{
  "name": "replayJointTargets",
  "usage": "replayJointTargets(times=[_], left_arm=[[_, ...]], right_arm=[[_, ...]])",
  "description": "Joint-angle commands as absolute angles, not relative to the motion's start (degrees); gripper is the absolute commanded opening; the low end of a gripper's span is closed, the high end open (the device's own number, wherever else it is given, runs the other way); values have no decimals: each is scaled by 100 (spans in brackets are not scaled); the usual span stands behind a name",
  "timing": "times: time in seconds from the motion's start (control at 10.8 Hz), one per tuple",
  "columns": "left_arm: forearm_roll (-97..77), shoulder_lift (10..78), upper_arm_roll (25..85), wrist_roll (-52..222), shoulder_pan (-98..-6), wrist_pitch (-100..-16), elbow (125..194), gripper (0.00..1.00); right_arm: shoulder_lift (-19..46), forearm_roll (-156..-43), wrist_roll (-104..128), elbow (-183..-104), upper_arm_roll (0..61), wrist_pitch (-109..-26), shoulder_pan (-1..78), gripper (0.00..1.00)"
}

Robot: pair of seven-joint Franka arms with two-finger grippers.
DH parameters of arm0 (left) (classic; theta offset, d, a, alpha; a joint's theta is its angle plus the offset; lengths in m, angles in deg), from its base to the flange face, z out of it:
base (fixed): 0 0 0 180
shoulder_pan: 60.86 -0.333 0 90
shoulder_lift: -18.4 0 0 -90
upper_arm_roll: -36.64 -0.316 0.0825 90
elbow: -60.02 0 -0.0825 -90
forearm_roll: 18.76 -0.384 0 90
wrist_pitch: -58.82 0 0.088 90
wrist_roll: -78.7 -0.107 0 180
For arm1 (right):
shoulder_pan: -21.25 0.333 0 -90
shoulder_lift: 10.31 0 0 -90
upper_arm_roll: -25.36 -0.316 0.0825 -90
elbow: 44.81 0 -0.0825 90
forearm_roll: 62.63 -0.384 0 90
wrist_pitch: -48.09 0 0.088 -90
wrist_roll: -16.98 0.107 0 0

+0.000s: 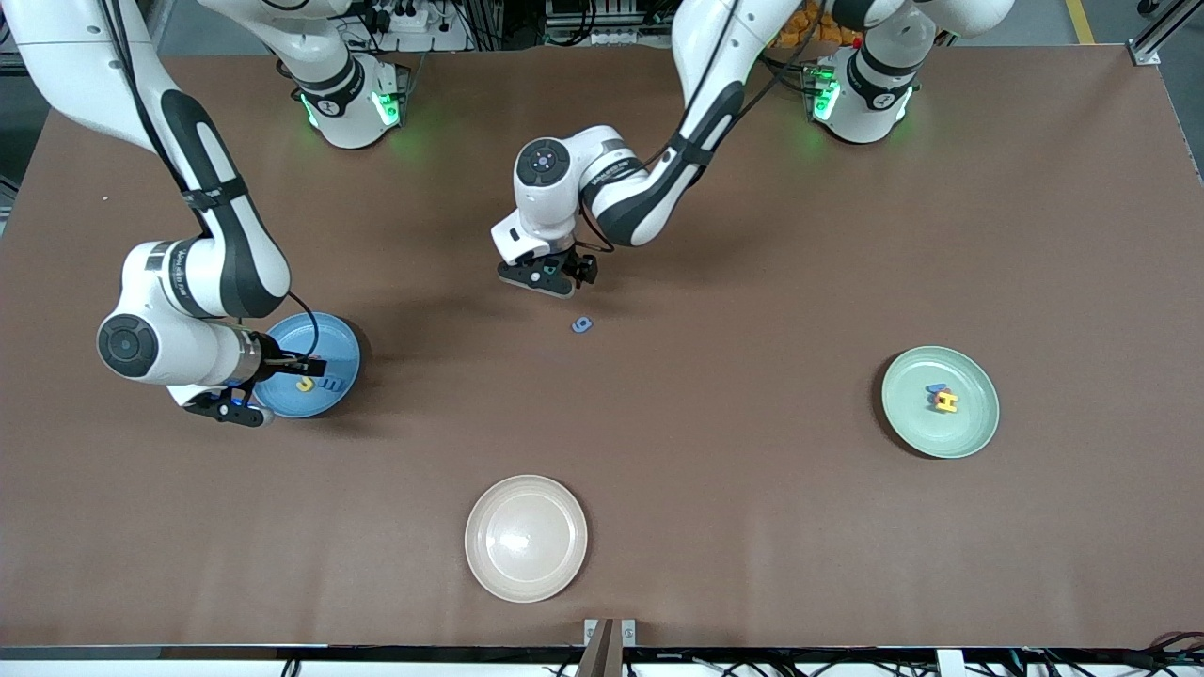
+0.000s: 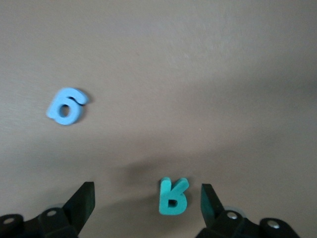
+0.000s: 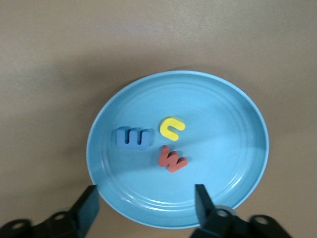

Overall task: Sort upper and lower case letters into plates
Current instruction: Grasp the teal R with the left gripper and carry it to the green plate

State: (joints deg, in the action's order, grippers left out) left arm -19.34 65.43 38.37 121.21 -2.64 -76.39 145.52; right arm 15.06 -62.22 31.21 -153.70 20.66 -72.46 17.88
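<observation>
Left wrist view: the left gripper [image 2: 146, 203] hangs low over mid-table, fingers spread, a teal letter [image 2: 173, 196] between them on the cloth, not yet gripped; a pale blue letter [image 2: 66, 106] lies near. The right gripper [image 3: 146, 203] stands released over the sky-blue plate [image 3: 237, 148], which holds three letters (blue, yellow, red). The mint plate [image 1: 974, 428] holds others. Step in hand: picking the teal letter. Next: descend, close squarely.

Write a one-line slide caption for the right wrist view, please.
Right hand, fingers open, over the sky blue plate holding a blue letter, a yellow letter and a red letter.
</observation>
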Motion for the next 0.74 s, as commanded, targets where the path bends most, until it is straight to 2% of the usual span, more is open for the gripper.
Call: replayJointTargets(times=[0.0,0.09,0.19,0.37,0.46,0.56,0.65], left_arm=[[-1805,6770,3620,12343,22,-7706,14343,91],[-1805,6814,3620,12431,75,-7706,14343,90],[-1805,6815,3620,12449,93,-7715,14343,85],[-1805,6884,3620,12449,119,-7715,14325,68],[-1805,6894,3612,12449,137,-7715,14325,48],[-1805,6894,3612,12449,128,-7715,14325,17],[-1797,6876,3603,12493,128,-7715,14325,0]], right_arm=[[1447,-6131,3157,-15222,2018,-7056,1887,100],[1447,-6131,3104,-15212,2018,-7056,1887,100],[1447,-6131,3095,-15221,2018,-7065,1914,100],[1456,-6131,3104,-15212,2018,-7065,1993,100],[1456,-6131,3112,-15204,2018,-7065,2010,100],[1456,-6131,3173,-15204,2018,-7065,2054,100],[1447,-6131,3174,-15204,2018,-7065,2054,100]])
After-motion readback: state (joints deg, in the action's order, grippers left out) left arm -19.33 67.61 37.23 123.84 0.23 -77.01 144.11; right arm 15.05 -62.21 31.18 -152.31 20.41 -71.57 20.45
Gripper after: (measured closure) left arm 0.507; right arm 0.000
